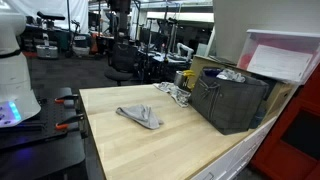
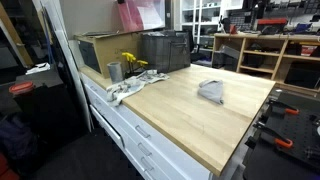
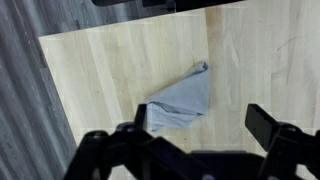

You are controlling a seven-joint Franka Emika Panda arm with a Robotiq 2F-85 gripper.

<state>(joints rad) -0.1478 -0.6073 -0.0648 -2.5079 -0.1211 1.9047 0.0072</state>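
Note:
A grey-blue cloth lies crumpled into a rough triangle on the light wooden tabletop. In the wrist view my gripper hangs high above it, open, with the left finger over the cloth's lower left corner and the right finger over bare wood. Nothing is between the fingers. The same cloth shows near the middle of the table in both exterior views, where the gripper is near the top of the frame.
A dark grey crate stands at the table's back edge, beside a cardboard box. Near them are a metal cup, yellow objects and a light crumpled rag. Red clamps grip the edge of the black board beside the table.

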